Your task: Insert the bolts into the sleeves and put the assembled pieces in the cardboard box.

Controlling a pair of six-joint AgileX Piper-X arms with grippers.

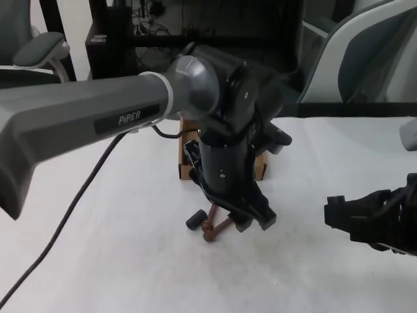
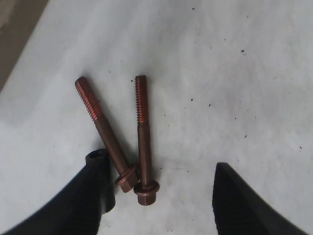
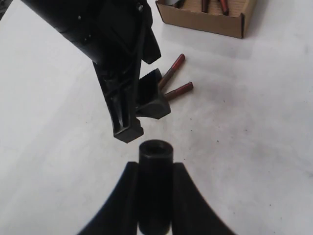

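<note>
Two copper-coloured bolts (image 2: 143, 142) lie on the white bench (image 1: 130, 261), heads close together and threaded ends fanned apart. My left pincer (image 2: 159, 169) hangs over them with its fingers spread wide, one on either side of the heads, gripping nothing. A label (image 1: 130, 117) in white letters runs along my left arm's grey link in the high view. That view also gives a second sleeve (image 1: 194, 220), black, lying just left of the bolts, and the cardboard box (image 1: 260, 166) on their far side, partly behind my left arm. My right pincer (image 3: 155, 169), raised over the right of the bench, is closed on a black sleeve (image 3: 155, 152), its open bore facing the left pincer. My right wrist view looks into a corner of the box, where copper-coloured pieces lie.
</note>
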